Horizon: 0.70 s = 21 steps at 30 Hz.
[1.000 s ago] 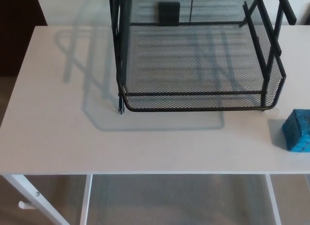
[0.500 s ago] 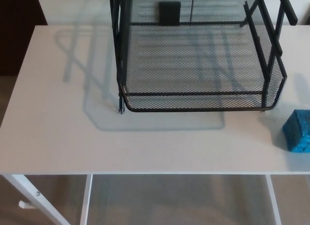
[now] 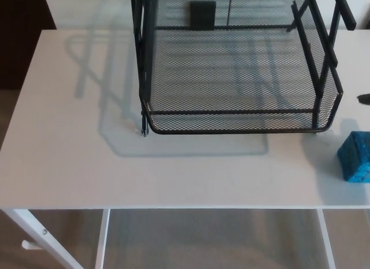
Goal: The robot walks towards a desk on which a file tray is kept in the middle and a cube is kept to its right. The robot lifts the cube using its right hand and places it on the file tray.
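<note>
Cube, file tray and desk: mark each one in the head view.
cube (image 3: 354, 159): head view, on its blue front face.
file tray (image 3: 231, 122): head view, on its front mesh wall.
desk (image 3: 63, 159): head view, on the bare white top left of the tray.

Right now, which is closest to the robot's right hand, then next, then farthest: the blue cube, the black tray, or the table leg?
Only a tip of the right hand shows, at the right edge.
1. The tray: its right wall is just beside it.
2. The cube: nearer the robot, front right.
3. The table leg: far left.
</note>
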Available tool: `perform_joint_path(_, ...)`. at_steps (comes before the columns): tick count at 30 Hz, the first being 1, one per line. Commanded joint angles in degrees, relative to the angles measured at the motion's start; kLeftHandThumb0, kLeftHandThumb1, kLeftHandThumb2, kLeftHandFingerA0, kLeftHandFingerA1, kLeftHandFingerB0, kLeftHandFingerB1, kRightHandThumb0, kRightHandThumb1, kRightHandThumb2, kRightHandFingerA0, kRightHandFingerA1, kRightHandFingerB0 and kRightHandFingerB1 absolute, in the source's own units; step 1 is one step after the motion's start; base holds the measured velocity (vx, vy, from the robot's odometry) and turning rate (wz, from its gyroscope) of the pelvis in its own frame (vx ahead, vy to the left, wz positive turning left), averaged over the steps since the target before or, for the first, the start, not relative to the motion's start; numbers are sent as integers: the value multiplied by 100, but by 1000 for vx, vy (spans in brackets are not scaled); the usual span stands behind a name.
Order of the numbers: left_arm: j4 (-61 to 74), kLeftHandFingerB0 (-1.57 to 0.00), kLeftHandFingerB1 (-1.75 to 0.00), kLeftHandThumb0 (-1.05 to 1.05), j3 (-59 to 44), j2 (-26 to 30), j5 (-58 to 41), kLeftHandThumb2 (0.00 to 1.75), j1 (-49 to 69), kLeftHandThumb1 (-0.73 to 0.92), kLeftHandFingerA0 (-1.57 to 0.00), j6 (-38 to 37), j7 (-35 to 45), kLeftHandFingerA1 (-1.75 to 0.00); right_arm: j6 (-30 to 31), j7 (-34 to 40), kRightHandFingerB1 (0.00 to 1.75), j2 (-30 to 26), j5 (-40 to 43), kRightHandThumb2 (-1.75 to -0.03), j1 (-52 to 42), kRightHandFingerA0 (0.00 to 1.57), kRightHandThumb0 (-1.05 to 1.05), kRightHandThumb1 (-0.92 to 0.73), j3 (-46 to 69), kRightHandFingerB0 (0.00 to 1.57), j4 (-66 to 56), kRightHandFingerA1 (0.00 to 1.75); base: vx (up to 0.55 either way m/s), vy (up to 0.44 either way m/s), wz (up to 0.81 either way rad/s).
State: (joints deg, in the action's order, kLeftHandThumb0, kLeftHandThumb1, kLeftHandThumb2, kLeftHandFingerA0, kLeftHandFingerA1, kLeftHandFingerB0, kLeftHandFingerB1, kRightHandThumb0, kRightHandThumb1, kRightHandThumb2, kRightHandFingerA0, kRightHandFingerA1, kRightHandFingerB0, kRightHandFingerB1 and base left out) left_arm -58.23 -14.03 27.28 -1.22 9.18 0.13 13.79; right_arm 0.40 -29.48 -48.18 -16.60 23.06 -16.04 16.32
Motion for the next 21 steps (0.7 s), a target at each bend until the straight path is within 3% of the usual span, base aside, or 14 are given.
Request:
perform_joint_path(1,-68,-7,-42,-73,31,131,-24,99,-29,68,-16,-195,160,-53,3,-153,26,172,-387,-59,246,5,-50,-53,-203,13,306,26,0,0,0)
perform_joint_path(5,-52,-6,-42,-74,66,137,-2,99,-6,68,-16,-298,217,-53,114,-136,27,369,-395,-57,325,1,-48,-56,-191,13,473,31,0,0,0)
perform_joint_path(6,-32,-6,-41,-73,80,133,9,101,2,69,-17,-280,210,-53,94,-96,31,390,-411,-69,312,5,-53,-50,-184,12,516,26,0,0,0)
perform_joint_path(7,61,-14,-29,-71,96,119,8,66,47,84,-23,-219,193,-42,8,41,28,487,-458,-57,327,3,-49,-55,-180,15,681,32,0,0,0)
perform_joint_path(8,32,-14,-28,-70,97,122,3,65,35,83,-23,-216,191,-42,-7,78,28,540,-484,-59,359,6,-48,-54,-183,15,753,26,0,0,0)
perform_joint_path(9,-56,-14,-28,-70,99,129,2,65,-9,83,-23,-225,190,-42,-11,86,28,579,-512,-59,384,6,-48,-54,-178,15,802,26,0,0,0)
perform_joint_path(10,-114,-8,-42,-72,133,134,35,99,-44,69,-18,-277,187,-52,-51,178,28,545,-613,-59,332,7,-51,-54,-179,16,760,28,0,0,0)
perform_joint_path(11,-234,-16,-28,-70,95,122,-14,65,-104,82,-21,-252,190,-42,-138,214,27,591,-687,-59,391,7,-52,-55,-227,15,891,30,0,0,0)
perform_joint_path(12,-258,-12,-42,-73,108,122,2,96,-100,67,-18,-290,154,-51,-156,244,27,618,-732,-58,398,7,-52,-54,-245,15,927,31,0,0,0)
perform_joint_path(13,-200,-16,-29,-70,114,132,3,65,-84,85,-22,-268,159,-43,-142,240,27,631,-729,-58,390,7,-51,-54,-241,15,934,29,0,0,0)
perform_joint_path(15,-83,-14,-29,-68,113,139,-21,63,-40,84,-23,-251,205,-46,-141,269,27,620,-854,-59,334,7,-50,-53,-299,14,901,28,0,0,0)
perform_joint_path(16,-44,-14,-29,-68,104,129,-43,63,-15,84,-23,-266,240,-46,-155,247,27,606,-890,-59,330,7,-50,-53,-323,14,911,28,0,0,0)
perform_joint_path(17,-44,-6,-43,-70,112,132,-42,99,-17,68,-19,-245,264,-54,-92,250,27,607,-989,-59,319,7,-50,-53,-391,14,918,27,0,0,0)
perform_joint_path(21,-145,-10,-43,-69,237,151,99,99,-57,69,-23,-331,163,-54,190,147,28,500,-1445,-57,262,1,-52,-54,-727,11,865,33,0,0,0)
